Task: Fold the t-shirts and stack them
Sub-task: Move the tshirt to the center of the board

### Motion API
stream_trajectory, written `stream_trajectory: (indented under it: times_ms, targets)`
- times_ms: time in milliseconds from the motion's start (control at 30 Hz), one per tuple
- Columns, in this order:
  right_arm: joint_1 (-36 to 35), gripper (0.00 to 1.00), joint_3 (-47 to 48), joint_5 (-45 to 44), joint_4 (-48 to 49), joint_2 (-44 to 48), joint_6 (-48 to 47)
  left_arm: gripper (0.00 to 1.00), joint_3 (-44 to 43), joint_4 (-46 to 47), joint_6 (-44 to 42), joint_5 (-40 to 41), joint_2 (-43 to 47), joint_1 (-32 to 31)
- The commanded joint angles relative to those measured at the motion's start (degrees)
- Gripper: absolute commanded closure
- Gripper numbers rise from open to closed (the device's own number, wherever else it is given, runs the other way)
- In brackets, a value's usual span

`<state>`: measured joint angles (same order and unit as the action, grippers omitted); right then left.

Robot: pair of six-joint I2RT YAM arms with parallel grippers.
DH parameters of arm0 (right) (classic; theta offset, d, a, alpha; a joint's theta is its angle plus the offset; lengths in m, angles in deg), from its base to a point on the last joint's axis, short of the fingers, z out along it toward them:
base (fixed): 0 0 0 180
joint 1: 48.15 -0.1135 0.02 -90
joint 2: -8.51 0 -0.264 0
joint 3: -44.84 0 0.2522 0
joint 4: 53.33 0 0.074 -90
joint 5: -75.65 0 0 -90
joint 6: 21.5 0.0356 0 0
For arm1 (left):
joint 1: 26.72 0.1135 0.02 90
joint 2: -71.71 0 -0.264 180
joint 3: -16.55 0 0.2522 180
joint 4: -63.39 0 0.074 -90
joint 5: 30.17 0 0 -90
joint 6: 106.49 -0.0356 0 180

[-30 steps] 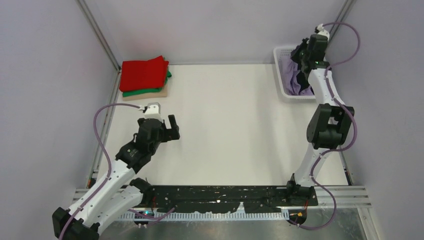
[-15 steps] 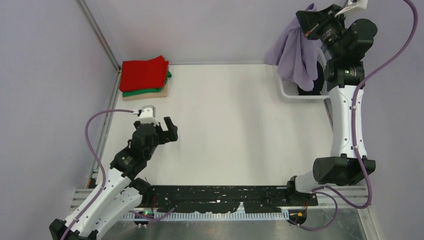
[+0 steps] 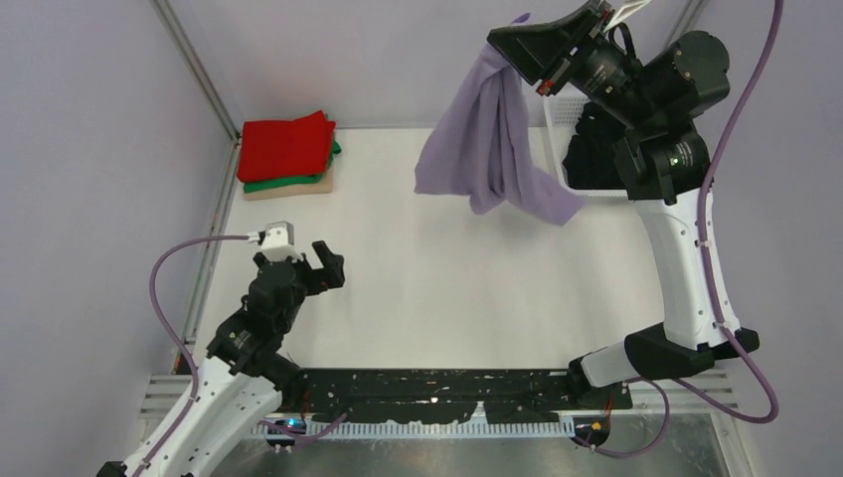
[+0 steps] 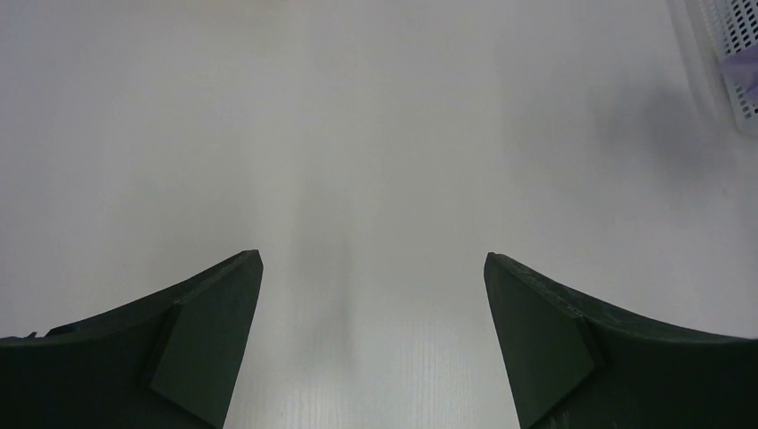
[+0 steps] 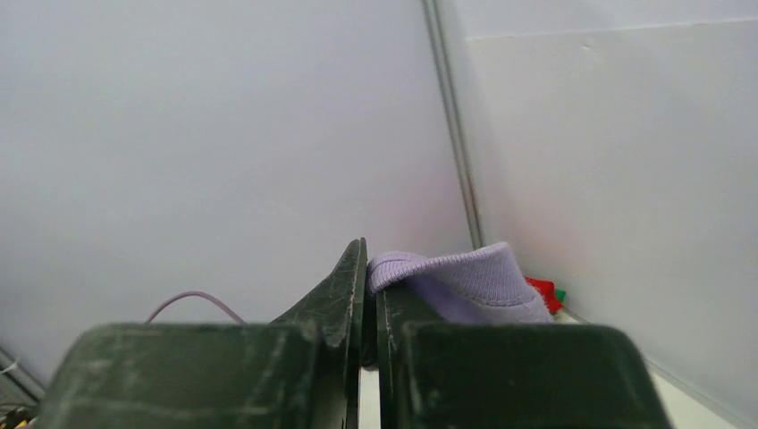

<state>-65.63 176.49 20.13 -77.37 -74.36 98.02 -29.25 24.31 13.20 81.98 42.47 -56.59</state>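
The white table [image 3: 447, 288] lies between pale walls, with 3 folded tees, the red one [image 3: 286, 144] on top, stacked at its far-left corner. Since 0.5 s ago the right gripper [image 3: 509, 38] has swung left from above the basket [image 3: 608, 195]. The lavender t-shirt [image 3: 492, 139] now dangles over the table's far middle, pinched tight at a ribbed edge between the 2 fingers. The left gripper [image 4: 373, 257] has drawn back slightly, jaws wide over bare table.

Folded stack [image 3: 287, 152] far-left; hanging t-shirt [image 3: 492, 149] just left of basket [image 3: 602, 193]
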Motion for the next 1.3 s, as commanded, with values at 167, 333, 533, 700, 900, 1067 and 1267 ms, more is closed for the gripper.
stream_trajectory:
  times_ms: [167,333,533,700,900,1067,1267]
  targets:
    - [-6.7,0.95,9.9,4.7,4.0,-4.0,4.9,0.00,2.2,-2.0,2.8,5.0,7.3,0.0]
    - [-7.0,0.95,2.9,-0.3,1.6,-1.8,2.0,0.01,3.5,-2.2,4.9,6.1,10.4,0.0]
    - [-3.8,0.95,-26.7,-21.0,-2.4,10.2,-5.7,0.01,3.6,-5.6,8.0,9.0,10.8,0.0]
    - [2.2,0.94,-50.6,-45.4,-5.9,18.5,-4.6,0.00,2.8,-6.2,8.9,8.2,7.9,0.0]
    - [7.1,0.90,-65.2,-61.8,-13.2,19.9,-3.4,0.00,0.6,-6.3,8.9,3.6,1.5,0.1]
    - [8.0,0.88,-70.7,-73.1,-19.7,22.4,-1.7,0.00,-1.2,-7.6,8.7,-2.8,-4.2,0.1]
    - [15.7,0.90,-77.9,-76.0,-25.8,29.7,1.7,0.00,-2.0,-8.1,8.2,-7.0,-8.9,0.0]
